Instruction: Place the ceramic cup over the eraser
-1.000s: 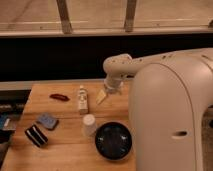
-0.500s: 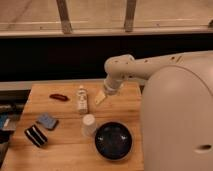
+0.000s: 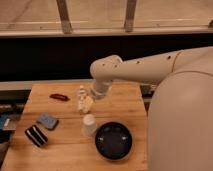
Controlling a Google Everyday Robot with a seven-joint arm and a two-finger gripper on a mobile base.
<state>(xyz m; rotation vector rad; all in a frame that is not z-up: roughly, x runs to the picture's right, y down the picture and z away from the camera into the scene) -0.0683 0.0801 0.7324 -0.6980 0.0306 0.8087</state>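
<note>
- Ceramic cup point(image 3: 89, 125), small and white, stands on the wooden table point(image 3: 65, 152), at the left rim of a black bowl point(image 3: 114, 141); whether they touch cannot be told.
- The gripper point(image 3: 87, 104) hangs just behind the cup and above the table, beside a white bottle point(image 3: 81, 96). It carries nothing visible. Whether it is clenched or released cannot be told.
- The eraser point(image 3: 36, 135), black with white stripes, lies well to the left of the cup, near the table's front-left corner. A blue-grey pad point(image 3: 47, 121) sits just beside it, on the side nearer the cup.
- The step in hand is probably the reach for the cup. It is best approached from straight above, since the bottle behind the cup and the bowl to its right crowd it.
- Whether the cup's mouth faces up or down cannot be told. It must end mouth down to cover the eraser.
- Bare wood left of the cup, in front of the pad, gives an open path.
- The eraser lies close to the table's left edge, so the cup should be lowered straight down and not nudge it outward.
- A small red object point(image 3: 59, 97) lies behind and left of the cup, out of the way.
</note>
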